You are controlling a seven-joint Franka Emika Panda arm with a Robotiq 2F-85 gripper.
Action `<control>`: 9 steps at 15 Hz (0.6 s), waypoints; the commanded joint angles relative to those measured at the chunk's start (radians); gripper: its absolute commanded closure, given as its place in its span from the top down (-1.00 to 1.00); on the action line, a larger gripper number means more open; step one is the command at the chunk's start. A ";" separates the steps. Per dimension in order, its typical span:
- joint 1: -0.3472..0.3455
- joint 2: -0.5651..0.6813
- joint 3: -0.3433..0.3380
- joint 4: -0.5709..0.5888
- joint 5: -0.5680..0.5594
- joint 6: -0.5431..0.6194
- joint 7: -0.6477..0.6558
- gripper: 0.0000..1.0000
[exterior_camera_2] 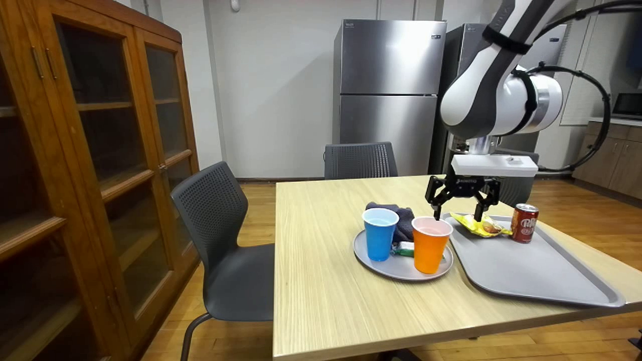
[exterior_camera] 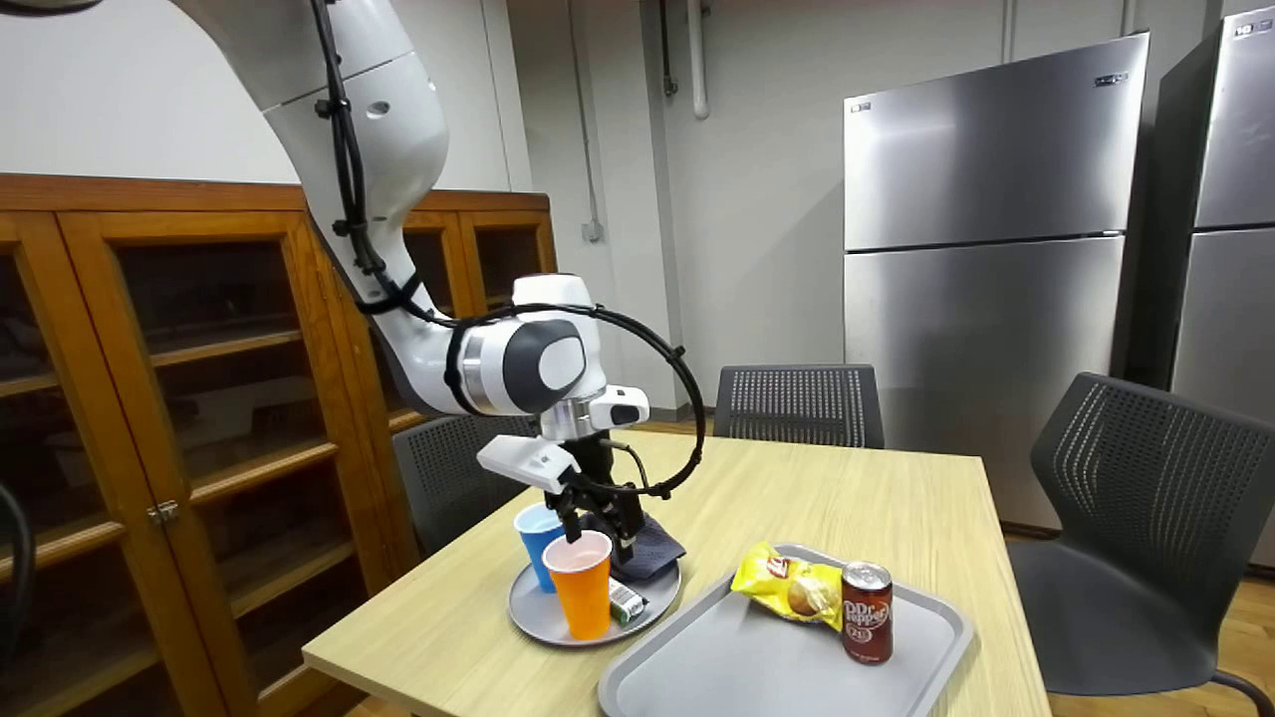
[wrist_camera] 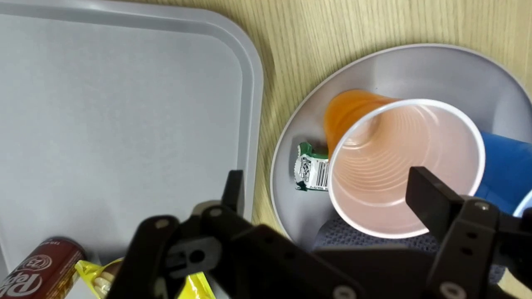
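Note:
My gripper points down, open and empty, in both exterior views (exterior_camera: 599, 540) (exterior_camera_2: 458, 215) and in the wrist view (wrist_camera: 326, 179). It is nearest to an orange cup (exterior_camera: 580, 588) (exterior_camera_2: 430, 250) (wrist_camera: 403, 166), which stands upright on a grey round plate (exterior_camera_2: 366, 255) (wrist_camera: 436, 66). In the wrist view one finger overlaps the cup's opening; I cannot tell whether it touches. A blue cup (exterior_camera_2: 379, 238) (wrist_camera: 505, 166), a small green-and-white wrapped packet (exterior_camera: 625, 601) (wrist_camera: 314, 168) and a dark folded cloth (exterior_camera: 652, 553) (wrist_camera: 345, 234) are also on the plate.
A grey tray (exterior_camera: 737, 657) (exterior_camera_2: 531, 271) (wrist_camera: 124, 104) lies beside the plate. It holds a yellow snack bag (exterior_camera: 792, 588) (exterior_camera_2: 479, 225) and a Dr Pepper can (exterior_camera: 867, 612) (exterior_camera_2: 524, 223). Dark chairs (exterior_camera: 1116, 597) (exterior_camera_2: 235, 281) stand around the wooden table (exterior_camera_2: 321, 301).

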 commanded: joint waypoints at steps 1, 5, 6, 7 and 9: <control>0.029 0.062 -0.024 0.049 -0.040 0.014 0.051 1.00; 0.046 0.111 -0.033 0.082 -0.038 0.010 0.055 1.00; 0.050 0.120 -0.034 0.088 -0.038 0.008 0.055 1.00; 0.057 0.129 -0.039 0.093 -0.038 0.008 0.059 1.00; 0.063 0.139 -0.042 0.099 -0.036 0.007 0.057 1.00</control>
